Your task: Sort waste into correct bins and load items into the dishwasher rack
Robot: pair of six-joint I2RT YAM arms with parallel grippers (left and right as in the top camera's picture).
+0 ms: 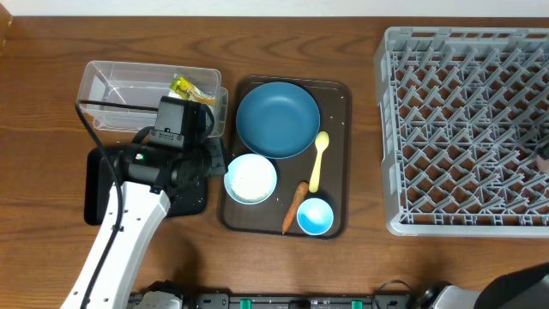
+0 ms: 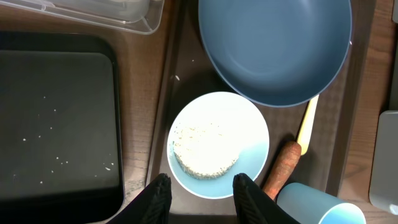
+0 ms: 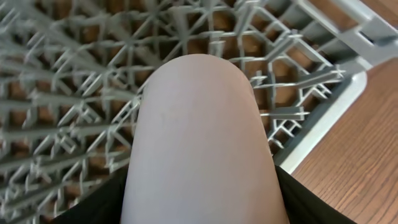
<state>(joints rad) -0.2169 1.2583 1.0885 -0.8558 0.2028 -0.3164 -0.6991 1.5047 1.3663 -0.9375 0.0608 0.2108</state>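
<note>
Partly sorted: a small yellow-green wrapper (image 1: 190,88) lies in the clear plastic tub (image 1: 103,81), and loose white rice grains (image 2: 61,160) speckle the black shallow bin (image 2: 62,93). The right gripper (image 3: 199,202) clasps a white cup (image 3: 199,124) over the large square grey plastic dishwasher rack (image 1: 388,129). On the dark brown tray (image 1: 336,172) wait the large blue plate (image 1: 277,118), pale yellow spoon (image 1: 318,160), small orange carrot (image 1: 294,206), small light-blue cup (image 1: 315,215) and rice-laden white bowl (image 2: 252,134), with the left gripper (image 2: 201,183) poised open-fingered above it.

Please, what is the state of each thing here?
Bowl: upright, rice inside.
Plate: upright, empty.
Blue cup: upright, empty.
Black bin: few rice grains inside.
Clear tub: holds a wrapper.
White cup: held over the rack.
Right gripper: shut on white cup.
Left gripper: open above bowl.
</note>
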